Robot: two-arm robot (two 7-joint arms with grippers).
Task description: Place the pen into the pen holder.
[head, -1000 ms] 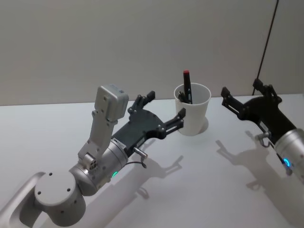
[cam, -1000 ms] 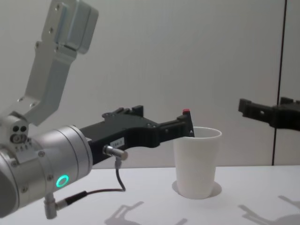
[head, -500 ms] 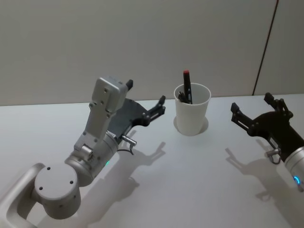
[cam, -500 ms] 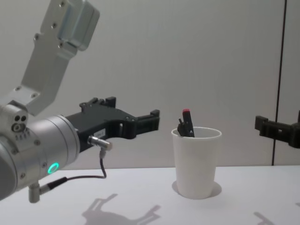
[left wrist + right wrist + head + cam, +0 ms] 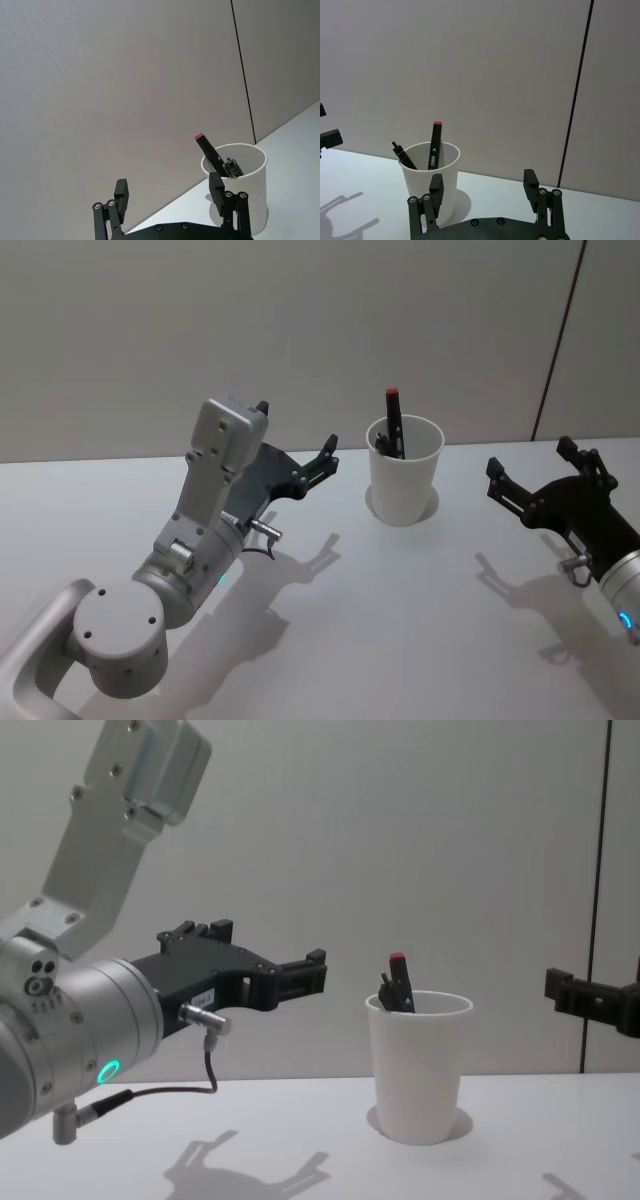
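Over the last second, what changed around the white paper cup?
The left hand, open, drew back from the white paper cup toward the robot's left. The right hand, open, pulled away rightward. The cup and the red-capped black pen inside it stayed put.

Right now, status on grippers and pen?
Left gripper open, clear of cup. Right gripper open, empty. Pen standing in pen holder. Nothing in the way.
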